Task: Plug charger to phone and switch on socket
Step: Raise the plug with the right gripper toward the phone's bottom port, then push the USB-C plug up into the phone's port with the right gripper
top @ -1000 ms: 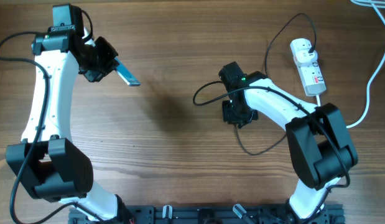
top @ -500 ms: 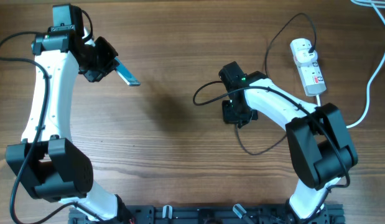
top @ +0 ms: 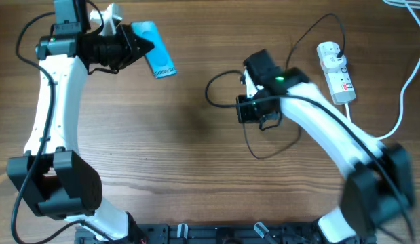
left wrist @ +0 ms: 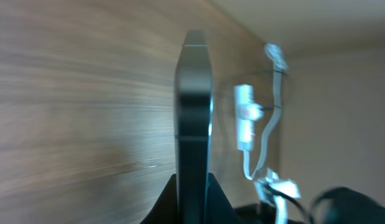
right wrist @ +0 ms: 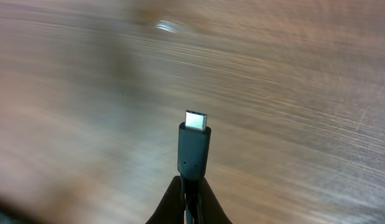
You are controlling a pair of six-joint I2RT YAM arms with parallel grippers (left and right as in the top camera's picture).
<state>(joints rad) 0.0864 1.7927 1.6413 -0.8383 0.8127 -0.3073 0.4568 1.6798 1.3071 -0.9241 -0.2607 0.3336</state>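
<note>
Although blur smears the right arm's base overhead, the left gripper (top: 136, 49) is seen clamped on the phone (top: 157, 59) at upper left, well apart from the socket (top: 336, 73). Left wrist: the phone is edge-on and blurred. Right wrist: the right gripper (right wrist: 193, 196) is closed on the charger (right wrist: 194, 149), its plug tip protruding over the bench (right wrist: 304, 93).

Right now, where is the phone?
In the overhead view, the phone is at upper left, held by the left gripper; the socket lies far to its right.
</note>
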